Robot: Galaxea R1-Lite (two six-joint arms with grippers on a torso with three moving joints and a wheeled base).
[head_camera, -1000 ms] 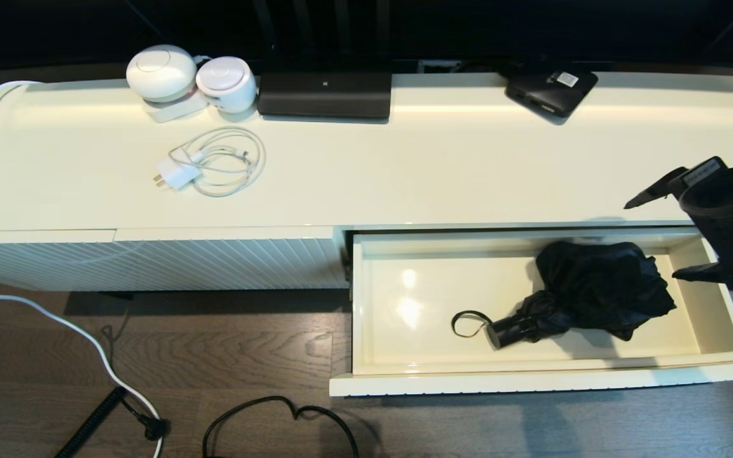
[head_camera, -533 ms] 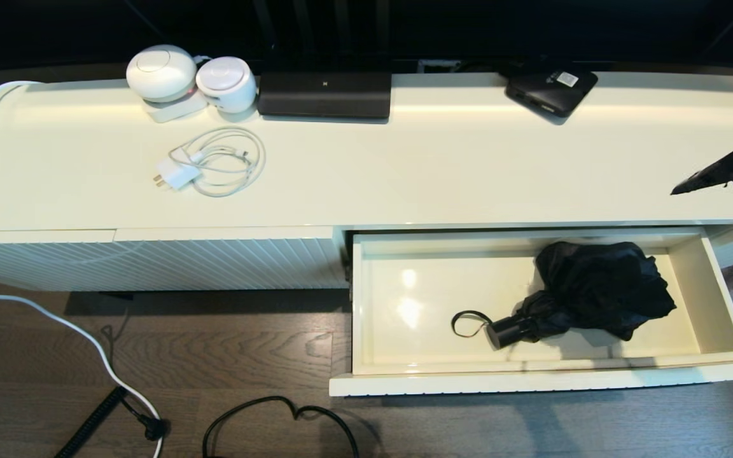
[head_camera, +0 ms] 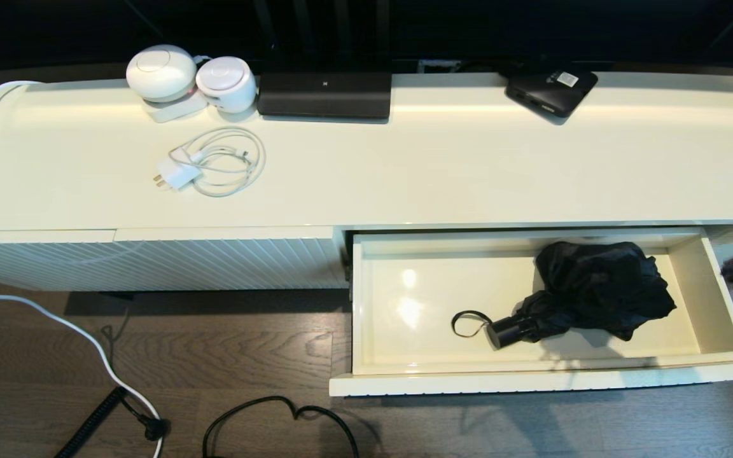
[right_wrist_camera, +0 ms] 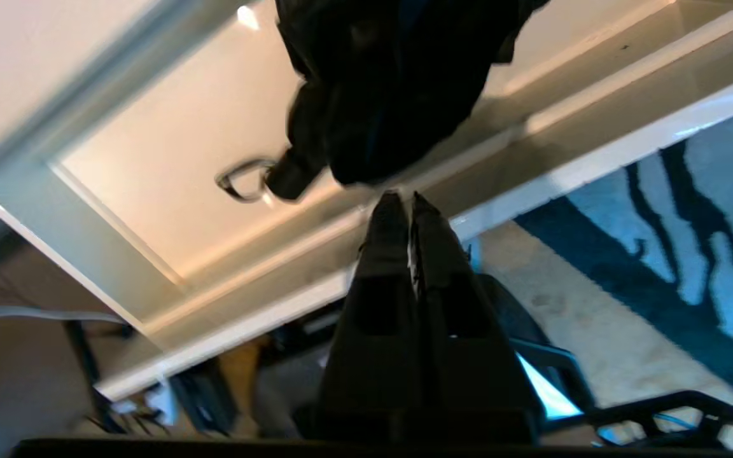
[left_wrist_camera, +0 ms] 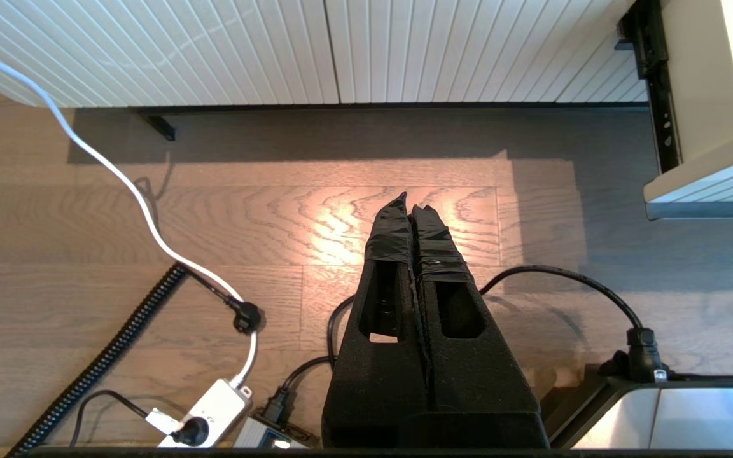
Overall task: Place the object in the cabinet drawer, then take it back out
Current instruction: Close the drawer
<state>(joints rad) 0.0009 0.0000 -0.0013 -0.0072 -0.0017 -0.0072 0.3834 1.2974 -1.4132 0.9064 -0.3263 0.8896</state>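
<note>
The object, a black folding umbrella, lies loose in the open cabinet drawer, fabric bunched toward the right end, handle and wrist loop pointing left. The right wrist view shows the umbrella inside the drawer, beyond my right gripper, which is shut and empty, outside the drawer's right end. That gripper is at the right edge of the head view. My left gripper is shut on nothing, parked low over the wooden floor in front of the ribbed cabinet panel.
On the cabinet top sit two white round devices, a coiled white charger cable, a wide black device and a flat black box. Cables and a power strip lie on the floor.
My right gripper has pulled away to the right, to the edge of the head view, and has shut. The umbrella stays in the drawer.
</note>
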